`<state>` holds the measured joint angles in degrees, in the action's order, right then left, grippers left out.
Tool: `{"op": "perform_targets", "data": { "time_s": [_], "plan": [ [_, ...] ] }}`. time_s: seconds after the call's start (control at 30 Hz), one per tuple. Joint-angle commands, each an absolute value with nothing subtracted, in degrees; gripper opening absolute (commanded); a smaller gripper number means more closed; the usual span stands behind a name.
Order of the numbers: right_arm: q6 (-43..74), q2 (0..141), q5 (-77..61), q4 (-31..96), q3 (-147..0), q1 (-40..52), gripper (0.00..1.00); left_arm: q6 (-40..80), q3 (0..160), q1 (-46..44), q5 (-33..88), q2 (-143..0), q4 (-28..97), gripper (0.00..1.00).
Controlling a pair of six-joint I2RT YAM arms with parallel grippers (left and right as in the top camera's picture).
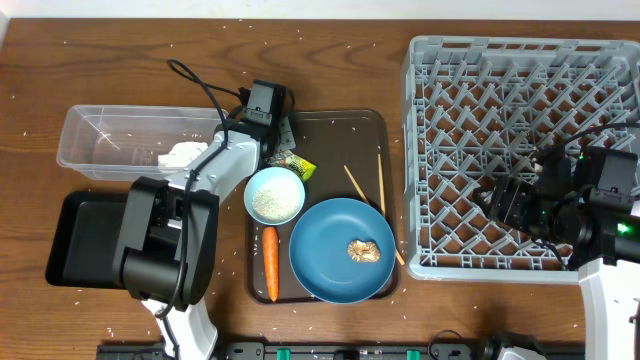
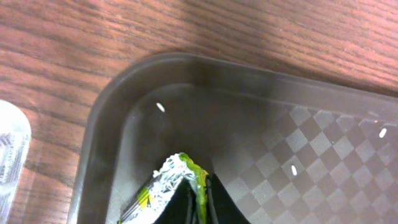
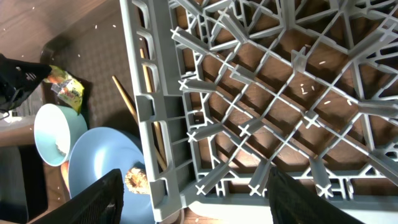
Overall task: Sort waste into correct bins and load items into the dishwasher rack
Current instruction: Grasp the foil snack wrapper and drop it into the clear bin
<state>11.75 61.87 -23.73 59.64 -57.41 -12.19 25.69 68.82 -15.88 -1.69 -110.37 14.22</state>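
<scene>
I've got a dark brown rectangular plastic serving tray (image 1: pixel 340 135) lying flat mid-worktop, rounded corners, raised rim, faint checkered texture across its base. Under it is the reddish wood-grain worktop (image 1: pixel 100 60).

Overhead view. A brown serving tray (image 1: pixel 335 135) at table centre carries a light blue bowl (image 1: pixel 262 178) of rice, a large blue plate (image 1: pixel 325 255) bearing a brown food lump (image 1: pixel 363 250), an orange carrot (image 1: pixel 270 263), two wooden chopsticks (image 1: pixel 380 190) and a green-yellow wrapper (image 1: pixel 299 167). The left gripper (image 1: pixel 284 152) meets the wrapper. Left of the tray lie a clear tub (image 1: pixel 100 140) holding crumpled white paper (image 1: pixel 182 154) and a black tray (image 1: pixel 85 235). The right gripper (image 1: pixel 497 203) hangs over the grey dishwasher rack (image 1: pixel 470 90).
</scene>
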Motion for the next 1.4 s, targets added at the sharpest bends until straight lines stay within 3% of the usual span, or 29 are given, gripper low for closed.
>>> {"op": "perform_targets", "data": {
  "time_s": [0.0,0.27,0.5,0.6,0.9,1.33,1.37],
  "plan": [
    [12.36,61.89,-23.79,59.81,-57.69,-11.55,0.67,26.24,69.23,-16.01,-1.85,-108.42,15.33,0.06],
    [12.36,61.89,-23.79,59.79,-57.69,-11.55,0.67,21.19,69.25,-15.97,-1.87,-92.95,18.94,0.06],
    [12.38,61.89,-23.79,59.61,-57.69,-11.55,0.67,22.26,69.23,-13.96,-16.60,-83.20,25.58,0.06],
    [12.36,61.89,-23.79,59.64,-57.69,-11.55,0.67,27.92,69.19,-11.05,-22.52,-83.40,27.73,0.06],
    [12.36,61.89,-23.79,60.75,-57.69,-11.55,0.67,49.06,68.86,0.25,-22.94,-91.07,25.28,0.06],
    [12.36,61.89,-23.79,60.95,-57.69,-11.55,0.68,48.99,68.86,3.25,-18.46,-93.49,15.38,0.10],
    [12.34,61.87,-23.79,61.08,-57.69,-11.55,0.68,48.97,68.86,3.25,-18.46,-93.49,15.55,0.17]
  ]
}}
